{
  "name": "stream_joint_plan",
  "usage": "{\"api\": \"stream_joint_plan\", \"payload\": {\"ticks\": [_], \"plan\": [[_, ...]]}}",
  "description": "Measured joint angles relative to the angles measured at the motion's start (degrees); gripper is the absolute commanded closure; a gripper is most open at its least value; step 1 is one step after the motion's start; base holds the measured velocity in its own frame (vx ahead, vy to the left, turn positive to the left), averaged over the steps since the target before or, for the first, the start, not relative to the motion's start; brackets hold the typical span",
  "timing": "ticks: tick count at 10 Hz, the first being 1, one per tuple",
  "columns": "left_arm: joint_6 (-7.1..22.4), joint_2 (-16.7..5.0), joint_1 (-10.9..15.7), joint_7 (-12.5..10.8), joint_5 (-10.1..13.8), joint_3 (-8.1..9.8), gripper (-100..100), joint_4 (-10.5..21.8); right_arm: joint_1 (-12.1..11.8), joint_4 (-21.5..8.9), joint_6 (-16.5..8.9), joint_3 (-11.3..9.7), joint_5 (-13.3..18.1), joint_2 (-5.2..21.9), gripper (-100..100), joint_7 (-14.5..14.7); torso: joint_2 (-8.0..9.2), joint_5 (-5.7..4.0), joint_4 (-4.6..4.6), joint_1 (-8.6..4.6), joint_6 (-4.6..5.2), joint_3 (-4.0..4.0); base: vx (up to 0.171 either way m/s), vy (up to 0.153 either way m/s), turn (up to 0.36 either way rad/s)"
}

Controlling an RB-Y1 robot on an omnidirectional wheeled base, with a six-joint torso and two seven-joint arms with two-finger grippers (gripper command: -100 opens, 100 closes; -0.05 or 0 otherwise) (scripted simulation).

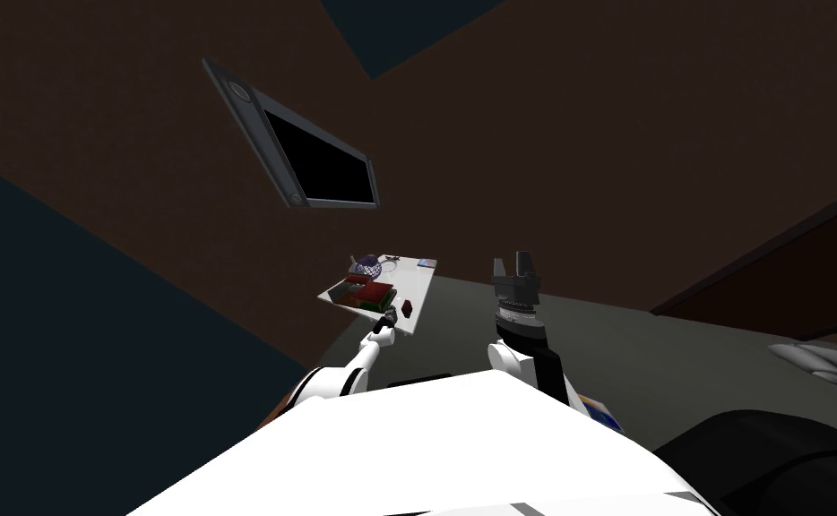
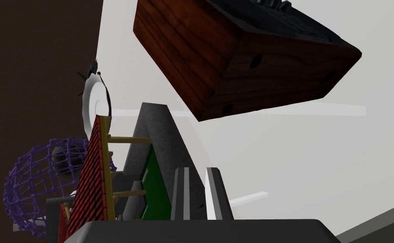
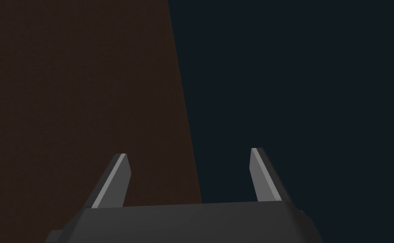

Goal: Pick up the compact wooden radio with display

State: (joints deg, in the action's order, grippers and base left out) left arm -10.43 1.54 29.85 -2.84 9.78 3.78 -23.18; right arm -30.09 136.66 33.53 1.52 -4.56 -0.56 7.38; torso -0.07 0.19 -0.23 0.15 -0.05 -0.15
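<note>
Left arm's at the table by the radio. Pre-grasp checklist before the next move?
1. Radio in the left wrist view: ok, wooden box ahead of the left gripper.
2. Left gripper open for the grasp: not ok, its fingers stand shut together.
3. Radio between the fingers: not ok, it lies beyond their tips.
4. Clearance to the red-roofed item and purple mesh ball beside the gripper: cannot tell.
5. Right gripper out of the way: ok, open, raised away from the white table.
</note>
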Motion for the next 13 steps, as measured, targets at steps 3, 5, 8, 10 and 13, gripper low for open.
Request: {"api": "stream_joint_plan", "payload": {"ticks": [3,5,8,10,13], "plan": [[0.24,0.16,-0.15,0.44,0.05,0.24,100,0.07,0.00,0.00,0.00,0.00,0.00,0.00,0,0.00,0.01,-0.03,0.00,-0.02,-0.01,0.01,-0.002,0.000,0.002],[0.15,0.22,-0.69,0.31,-0.04,0.14,100,-2.31,0.00,0.00,0.00,0.00,0.00,0.00,0,0.00,0.03,-0.05,0.05,-0.05,0.01,0.04,0.019,-0.005,0.017],[2.99,-0.28,-5.65,-0.63,-0.82,-2.44,100,-8.81,-0.01,0.00,0.00,0.00,0.00,0.00,0,0.00,-0.10,-0.08,-0.02,-0.12,-0.01,-0.05,0.038,-0.015,0.041],[4.30,-0.10,-7.95,-0.57,-1.19,-2.82,100,-12.91,0.00,0.00,0.00,0.00,0.00,0.00,0,0.00,-0.04,-0.11,0.07,-0.13,0.03,0.02,0.026,-0.011,0.024],[5.18,-0.50,-10.50,-1.36,-1.53,-4.48,100,-15.48,0.00,0.00,0.00,0.00,0.00,0.00,0,0.00,-0.01,-0.14,0.08,-0.14,0.03,0.04,0.016,-0.006,0.013]]}}
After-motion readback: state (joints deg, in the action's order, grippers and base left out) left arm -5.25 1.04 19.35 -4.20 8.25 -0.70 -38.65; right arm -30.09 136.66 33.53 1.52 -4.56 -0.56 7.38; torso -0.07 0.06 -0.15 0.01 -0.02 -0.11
